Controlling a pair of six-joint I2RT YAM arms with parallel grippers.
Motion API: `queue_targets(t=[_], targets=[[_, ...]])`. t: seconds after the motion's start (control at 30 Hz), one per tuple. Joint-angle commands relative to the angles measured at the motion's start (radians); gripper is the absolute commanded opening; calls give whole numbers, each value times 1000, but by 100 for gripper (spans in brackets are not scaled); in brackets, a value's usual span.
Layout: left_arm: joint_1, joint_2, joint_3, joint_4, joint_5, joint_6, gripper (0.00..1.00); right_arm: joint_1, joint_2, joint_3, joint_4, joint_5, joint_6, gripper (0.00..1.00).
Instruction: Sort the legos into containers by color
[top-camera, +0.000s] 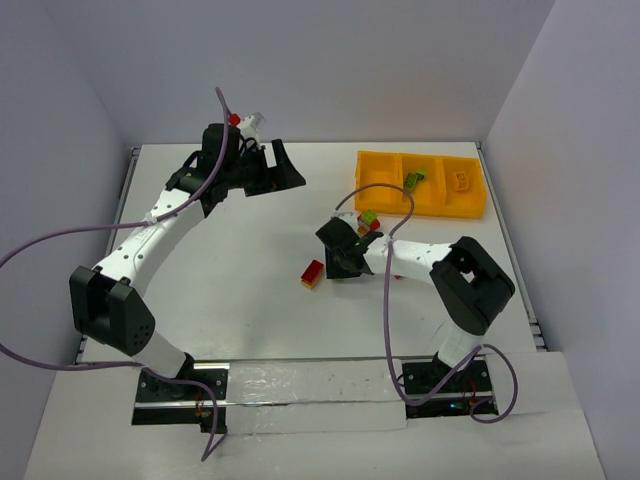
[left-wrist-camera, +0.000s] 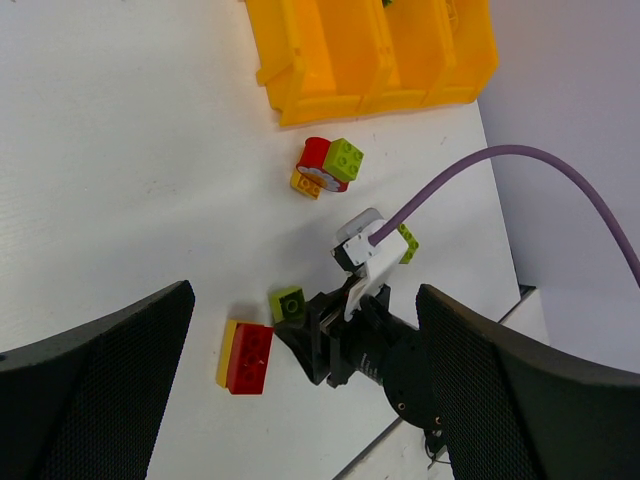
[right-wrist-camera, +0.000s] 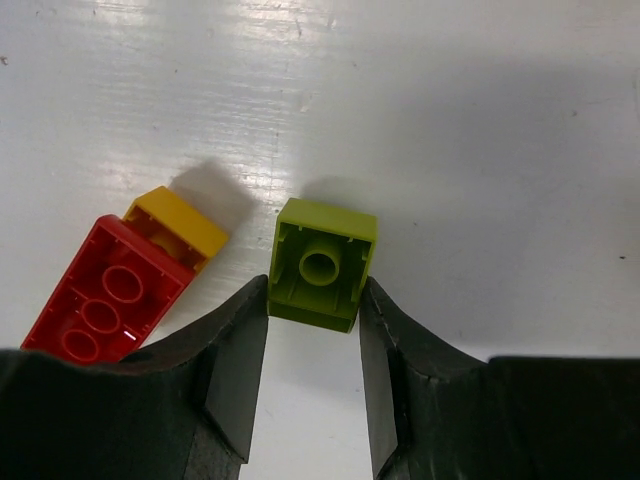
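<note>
On table (top-camera: 250, 260) | right hand (right-wrist-camera: 313, 292) grips one green brick (right-wrist-camera: 320, 262) | left hand (left-wrist-camera: 305, 300) wide open

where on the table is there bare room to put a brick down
Widest bare table lies between the left arm and the red-yellow brick. The tray's left compartment looks empty too. Crowded: the brick cluster between tray and right gripper, which is closed on a lime brick.
</note>
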Motion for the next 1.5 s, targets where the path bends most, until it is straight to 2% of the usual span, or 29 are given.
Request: queue_targets(t=[0.0,0.17,0.3,0.33,0.4,0.6,0.77,1.0,1.17,1.3,1.47], targets=[[5,-30,1,20,1,11,99,-2,-93,54,-41,81,-19,18],[5,-27,7,20,-5,19,99,-66,-236,74,-87,101,-71,17],[6,-18,15,22,10,10,99,-218,-355,63,-28,96,-144,17],[6,-17,15,25,16,7,99,-293,-367,62,-17,85,-157,18],[6,-18,15,33,27,5,99,-370,-366,77,-9,64,-166,19],[8,0,48,-25,21,41,99,-606,-218,230,-26,42,-198,20],[8,-13,46,-17,29,33,99,-717,-57,371,-47,48,-176,20],[8,-5,53,-26,54,24,99,-760,108,534,-57,48,-187,31],[8,10,85,-55,51,41,99,-760,210,647,-82,10,-205,46],[9,6,79,-55,47,42,99,-760,221,670,-93,-17,-215,64],[8,2,62,-35,47,32,99,-760,154,625,-93,-38,-216,69]])
